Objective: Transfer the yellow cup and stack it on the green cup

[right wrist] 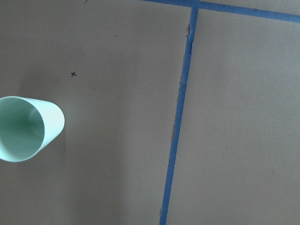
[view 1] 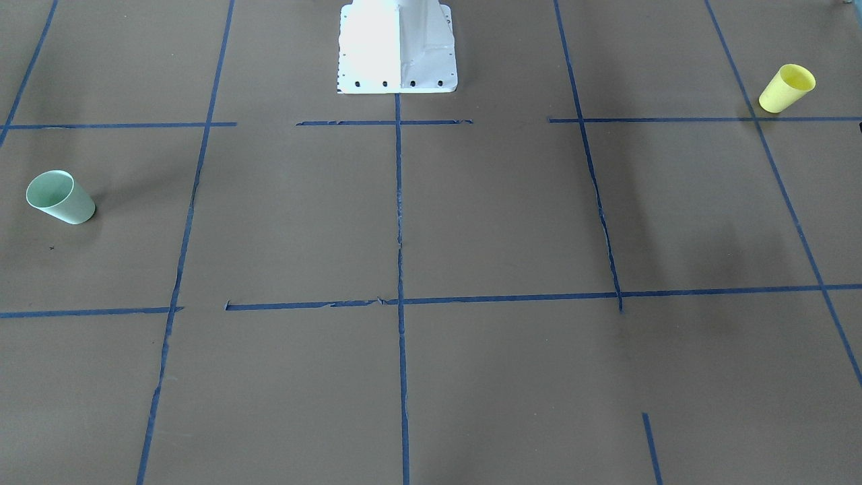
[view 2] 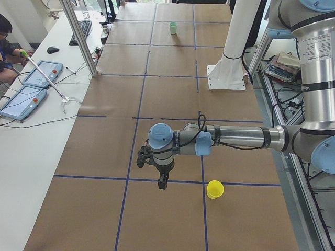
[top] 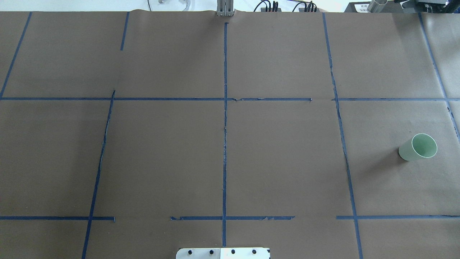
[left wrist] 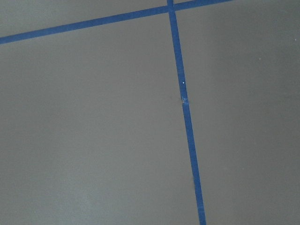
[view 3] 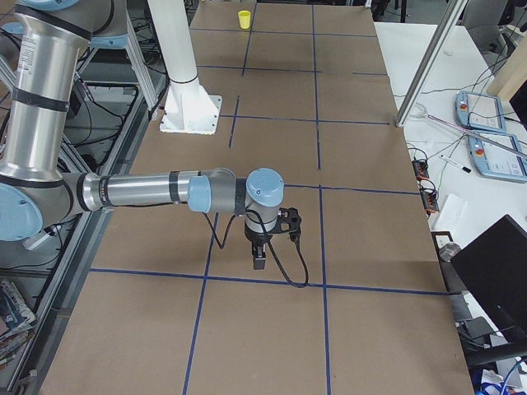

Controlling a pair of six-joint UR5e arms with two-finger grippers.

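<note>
The yellow cup (view 1: 786, 87) stands upright on the brown table on the robot's left side; it also shows in the exterior left view (view 2: 214, 189) and far off in the exterior right view (view 3: 244, 19). The green cup (view 1: 60, 197) stands upright on the robot's right side, seen in the overhead view (top: 418, 147), far off in the exterior left view (view 2: 172, 27), and in the right wrist view (right wrist: 26, 127). My left gripper (view 2: 162, 183) hangs above the table beside the yellow cup, apart from it. My right gripper (view 3: 258, 262) hangs above the table. The left one is open; I cannot tell whether the right one is open or shut.
Blue tape lines (view 1: 399, 202) divide the table into squares. The white robot base (view 1: 397, 47) stands at the robot's edge. A side bench holds tablets (view 2: 42, 73) and a metal post (view 2: 78, 36); an operator (view 2: 6, 31) sits there.
</note>
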